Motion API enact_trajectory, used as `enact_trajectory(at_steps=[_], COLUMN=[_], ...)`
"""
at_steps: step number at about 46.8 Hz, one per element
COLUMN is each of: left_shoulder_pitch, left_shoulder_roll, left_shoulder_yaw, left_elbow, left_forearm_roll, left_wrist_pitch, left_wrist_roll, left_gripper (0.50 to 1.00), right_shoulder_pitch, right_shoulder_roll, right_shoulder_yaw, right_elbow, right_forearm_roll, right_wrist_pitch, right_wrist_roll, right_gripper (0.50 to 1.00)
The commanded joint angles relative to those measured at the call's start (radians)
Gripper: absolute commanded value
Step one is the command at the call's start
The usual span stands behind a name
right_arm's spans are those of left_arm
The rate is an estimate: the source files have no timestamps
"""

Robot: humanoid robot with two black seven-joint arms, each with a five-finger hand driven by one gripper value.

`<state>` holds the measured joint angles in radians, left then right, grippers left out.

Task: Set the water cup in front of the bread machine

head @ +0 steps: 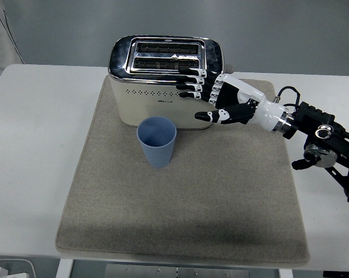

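We see the mat (220, 220) on the bench (41, 139), the bread machine (162, 78) at its far edge, the water cup (157, 142) just in front, the right hand (217, 98) right of both.

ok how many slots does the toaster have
2, side by side in the toaster's chrome top: the far slot and the near slot. Both fully visible.
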<state>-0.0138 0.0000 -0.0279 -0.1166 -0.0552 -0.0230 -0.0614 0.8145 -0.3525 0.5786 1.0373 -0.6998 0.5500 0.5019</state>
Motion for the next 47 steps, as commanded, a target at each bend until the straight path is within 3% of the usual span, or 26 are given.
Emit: enact_trajectory(at_steps=[1,11,16,28,37,47], left_shoulder_pitch=[0.0,0.0,0.0,0.0,0.0,0.0], left_shoulder_roll=[0.0,0.0,0.0,0.0,0.0,0.0], left_shoulder_yaw=[0.0,0.0,0.0,0.0,0.0,-0.001], left_elbow=[0.0,0.0,0.0,0.0,0.0,0.0], left_forearm_roll=[0.0,0.0,0.0,0.0,0.0,0.0], left_wrist_pitch=[0.0,0.0,0.0,0.0,0.0,0.0], left_wrist_roll=[0.0,0.0,0.0,0.0,0.0,0.0], left_gripper=[1.0,1.0,1.0,1.0,1.0,1.0], right_shoulder_pitch=[0.002,0.012,0.011,-0.015,-0.041,-0.067], right_shoulder_roll=[-0.04,-0.128,-0.137,-0.111,-0.077,-0.02], right_shoulder_yaw=[0.023,0.044,0.044,0.04,0.04,0.041], right_elbow=[0.0,-0.01,-0.026,-0.079,-0.102,-0.158], right_forearm_roll=[0.042,0.151,0.187,0.204,0.204,0.224], right_wrist_pitch=[0.03,0.044,0.018,-0.203,-0.304,-0.372], right_wrist_roll=[0.0,0.0,-0.002,-0.003,-0.003,-0.013], right_gripper=[0.917,0.917,0.917,0.917,0.917,0.917])
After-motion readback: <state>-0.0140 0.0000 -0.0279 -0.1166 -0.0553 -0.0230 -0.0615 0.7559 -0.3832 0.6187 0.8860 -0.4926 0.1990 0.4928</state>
